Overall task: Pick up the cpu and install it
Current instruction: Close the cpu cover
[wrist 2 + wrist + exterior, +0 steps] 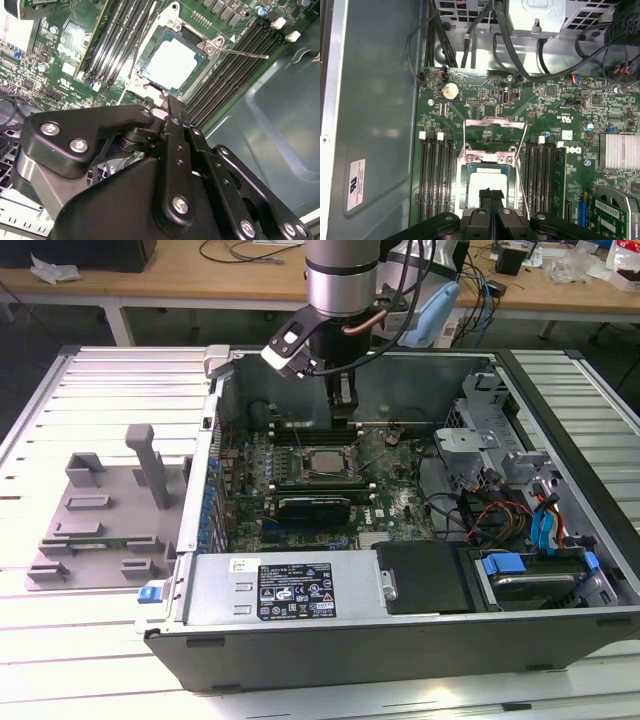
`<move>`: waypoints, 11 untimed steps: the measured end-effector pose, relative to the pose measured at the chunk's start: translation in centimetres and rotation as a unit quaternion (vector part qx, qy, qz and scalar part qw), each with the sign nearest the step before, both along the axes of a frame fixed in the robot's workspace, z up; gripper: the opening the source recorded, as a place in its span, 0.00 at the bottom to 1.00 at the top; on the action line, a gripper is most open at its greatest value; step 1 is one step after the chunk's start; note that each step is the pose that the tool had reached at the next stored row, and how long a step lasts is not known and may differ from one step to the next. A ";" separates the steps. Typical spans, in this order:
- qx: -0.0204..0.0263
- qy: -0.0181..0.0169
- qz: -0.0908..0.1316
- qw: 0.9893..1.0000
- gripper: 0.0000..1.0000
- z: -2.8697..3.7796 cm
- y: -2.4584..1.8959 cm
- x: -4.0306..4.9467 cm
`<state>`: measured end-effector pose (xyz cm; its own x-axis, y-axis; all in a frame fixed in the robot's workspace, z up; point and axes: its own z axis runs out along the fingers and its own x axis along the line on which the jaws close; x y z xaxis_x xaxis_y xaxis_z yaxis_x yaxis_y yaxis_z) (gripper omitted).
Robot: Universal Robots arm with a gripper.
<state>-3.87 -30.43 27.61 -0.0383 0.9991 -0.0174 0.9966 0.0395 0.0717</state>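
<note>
Exterior view first: the arm reaches down into the open computer case [300, 640] lying on the slatted tabletop [80, 370]. The gripper [345, 414] hangs just above the motherboard [400, 502]. The cpu [325, 462] sits near it in the socket, silver top facing up. Off to the exterior view's left, right beside the case, the grey tray [100, 525] rests on the tabletop.

Over to the second wrist view: the gripper [167, 100] has its fingers pressed together with nothing between them, the tips close beside the socket's [150, 86] edge. The cpu [172, 65] lies flat inside the metal frame. A thin lever [242, 53] sticks out from the frame's corner, and memory slots [120, 30] run along either side.

First wrist view now: the gripper [491, 192] is closed and empty, hovering right over the cpu [487, 179]. The load plate [495, 122] is flipped open beyond the socket, and a coin battery [450, 91] shines on the board.
</note>
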 end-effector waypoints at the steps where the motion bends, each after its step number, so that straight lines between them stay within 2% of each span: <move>1: 0.000 0.000 0.000 1.000 0.11 0.00 0.00 0.05; 11: 0.000 0.000 0.000 1.000 0.11 0.00 0.00 0.45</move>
<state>-3.42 -30.43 27.62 -0.0383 0.9991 -0.0173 0.9966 0.0395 0.0716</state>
